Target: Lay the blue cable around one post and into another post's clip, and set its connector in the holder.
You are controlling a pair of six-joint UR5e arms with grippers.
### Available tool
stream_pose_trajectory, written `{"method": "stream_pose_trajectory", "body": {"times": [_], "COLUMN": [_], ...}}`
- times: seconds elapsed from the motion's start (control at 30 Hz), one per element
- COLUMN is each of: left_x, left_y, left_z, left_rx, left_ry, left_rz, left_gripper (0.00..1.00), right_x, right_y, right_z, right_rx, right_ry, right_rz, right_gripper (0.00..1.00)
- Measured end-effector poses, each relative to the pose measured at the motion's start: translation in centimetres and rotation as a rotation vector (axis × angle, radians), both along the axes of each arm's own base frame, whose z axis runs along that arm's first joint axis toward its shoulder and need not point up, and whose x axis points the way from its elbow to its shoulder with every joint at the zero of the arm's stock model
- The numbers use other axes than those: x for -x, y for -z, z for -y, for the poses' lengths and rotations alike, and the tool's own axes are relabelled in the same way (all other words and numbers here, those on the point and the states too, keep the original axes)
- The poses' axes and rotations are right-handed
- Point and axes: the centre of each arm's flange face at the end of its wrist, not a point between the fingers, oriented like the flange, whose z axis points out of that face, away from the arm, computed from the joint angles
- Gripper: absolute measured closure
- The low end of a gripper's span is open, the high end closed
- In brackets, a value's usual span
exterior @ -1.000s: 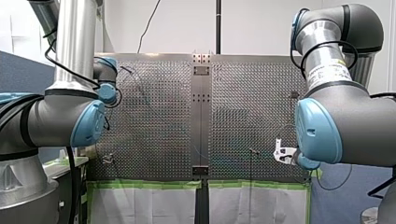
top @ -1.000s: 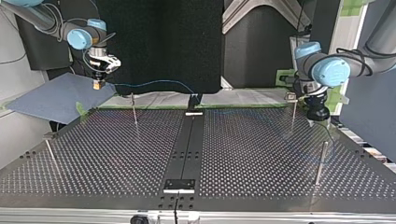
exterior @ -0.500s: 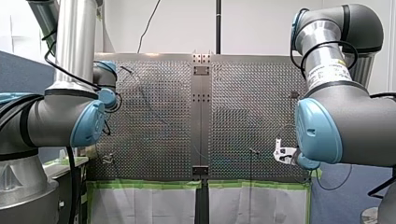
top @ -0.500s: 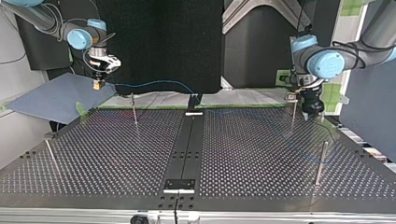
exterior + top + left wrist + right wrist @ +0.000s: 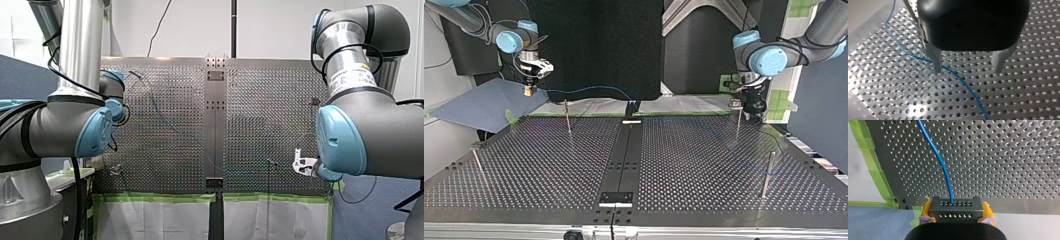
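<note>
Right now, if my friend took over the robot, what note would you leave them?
Right gripper: jaws shut on the connector, held up at the top view's left.
Left gripper: jaws open, low over the blue cable, which passes under them; a post stands close by.
Done: connector grasped.
Left: cable around one post, clipped into another, connector seated. I cannot see the cable wrapped or clipped anywhere.
</note>
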Motion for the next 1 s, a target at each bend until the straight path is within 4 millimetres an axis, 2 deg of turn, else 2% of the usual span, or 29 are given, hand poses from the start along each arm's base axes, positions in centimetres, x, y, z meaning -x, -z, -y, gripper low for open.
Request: {"method": "stream_pose_trajectory", "body": {"times": [0.3,0.5,0.73,1.0], "left_x": [3.1,5.3,5.4,4.7], "left_y": [0.4,0.1,-3.0,-7.8], "left_z": [1.1,1.0,0.8,0.7], "left_rx": [-0.055,-0.103,-0.169,-0.248], "left_ry": [0.020,-0.008,-0.020,-0.020], "left_rz": [-0.055,-0.101,-0.094,-0.058], "left_gripper": [0.01,0.01,0.01,0.01], "right_x": [-0.1,-0.2,-0.5,-0.9], "right_y": [0.0,-0.1,-0.1,-0.2], "right_z": [0.0,0.2,0.2,0.1], "right_rx": [0.004,0.008,0.006,0.006], "right_ry": [-0.001,-0.006,-0.025,-0.036], "right_rz": [0.001,0.003,0.007,0.005], "right_gripper": [0.97,0.97,0.97,0.97]}}
